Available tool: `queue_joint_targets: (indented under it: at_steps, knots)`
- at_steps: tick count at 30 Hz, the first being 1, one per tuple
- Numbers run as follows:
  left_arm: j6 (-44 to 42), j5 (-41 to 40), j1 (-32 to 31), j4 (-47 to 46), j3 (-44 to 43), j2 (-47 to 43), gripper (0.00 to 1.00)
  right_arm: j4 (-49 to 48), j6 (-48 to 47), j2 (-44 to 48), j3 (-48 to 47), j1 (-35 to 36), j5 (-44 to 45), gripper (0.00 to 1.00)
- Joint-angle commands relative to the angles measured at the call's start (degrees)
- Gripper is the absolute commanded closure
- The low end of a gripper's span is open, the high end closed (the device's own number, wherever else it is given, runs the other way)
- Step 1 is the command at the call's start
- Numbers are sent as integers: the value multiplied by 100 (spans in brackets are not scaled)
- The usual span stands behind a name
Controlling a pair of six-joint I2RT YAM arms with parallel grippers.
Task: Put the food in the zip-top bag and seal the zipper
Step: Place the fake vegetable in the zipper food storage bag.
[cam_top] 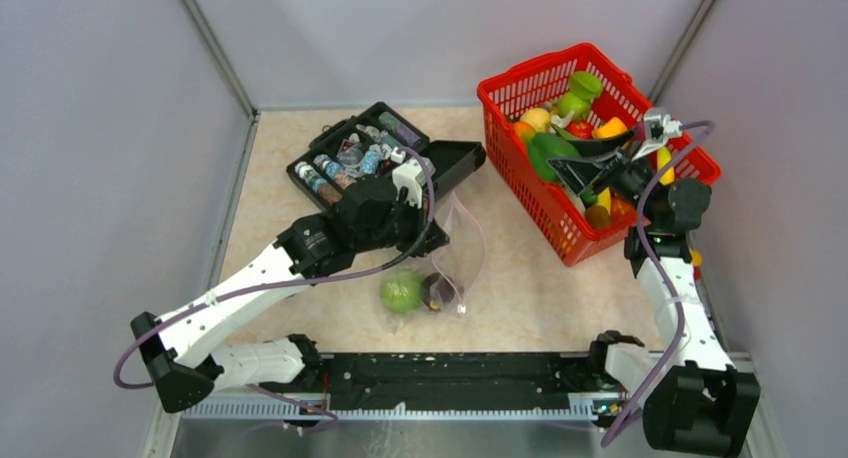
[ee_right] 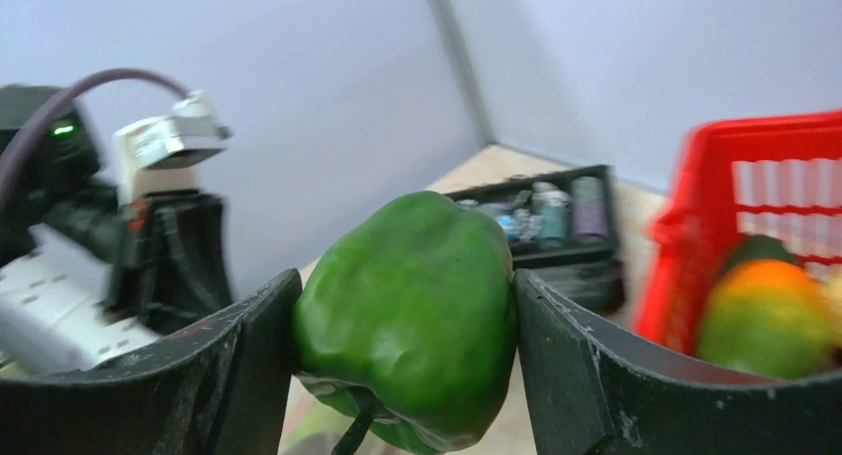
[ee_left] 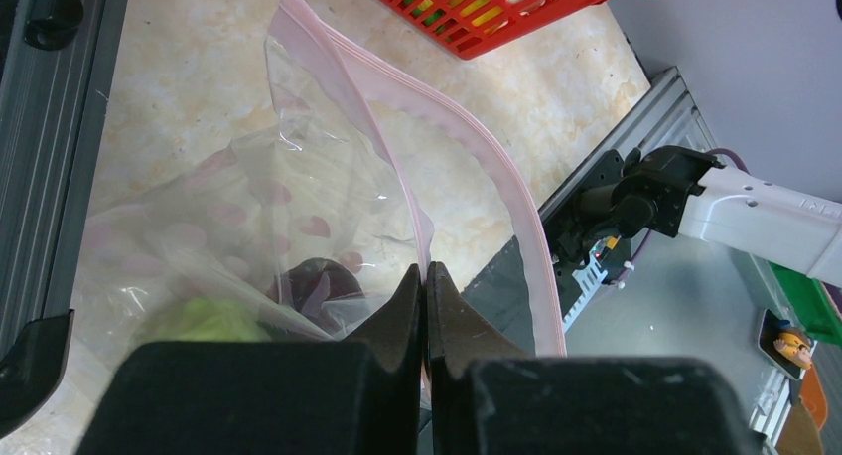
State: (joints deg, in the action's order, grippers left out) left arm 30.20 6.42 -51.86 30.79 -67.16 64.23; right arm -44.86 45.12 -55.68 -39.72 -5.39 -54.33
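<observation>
Pinching one lip of the zip-top bag (ee_left: 298, 197), the left gripper (ee_left: 425, 276) has its jaws pressed fully together, with the thin clear film caught between the fingertips just where the pink edge runs down to them. The bag lies on the table (cam_top: 520, 288) in front of the left arm, between the black case (cam_top: 455, 160) and the near edge, its mouth lifted toward the wrist and its body crumpled flat on the surface. The zipper (ee_left: 467, 147) is not sealed: its two pinkish strips curve apart, so the mouth gapes open. Inside the bag, at its low end, sit a green apple (cam_top: 401, 292) and a dark purple fruit (cam_top: 436, 290), side by side and touching or nearly so (through the crinkled plastic the wrist view shows them only as a green blur and a dark shape). Well apart from the bag, on the right side of the table, the right gripper (ee_right: 405, 296) is raised over the red basket (cam_top: 520, 183) with its jaws spread wide around a green pepper (ee_right: 417, 276); both fingers press against the pepper's flanks, and its stem points downward between them. From above, the pepper hangs over the basket's near-left part, clear of the pile below. The rest of the toy produce (cam_top: 585, 83) lies heaped in the basket, in green, yellow, orange and red. The black case stands open at the back left, its tray filled with small capped bottles.
</observation>
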Motion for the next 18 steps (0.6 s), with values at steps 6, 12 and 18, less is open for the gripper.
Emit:
queue_joint_targets:
  at_steps: [6,12,18]
  knots:
    - [116,-195,-17,-349,28,-144,100,156,-408,-126,-196,1426,-980,60]
    - [191,-80,-17,-446,74,-94,100,2560,-1928,208,-701,1745,-1094,60]
    - [181,31,-15,-501,-5,49,100,2894,-1953,474,-648,2236,-920,60]
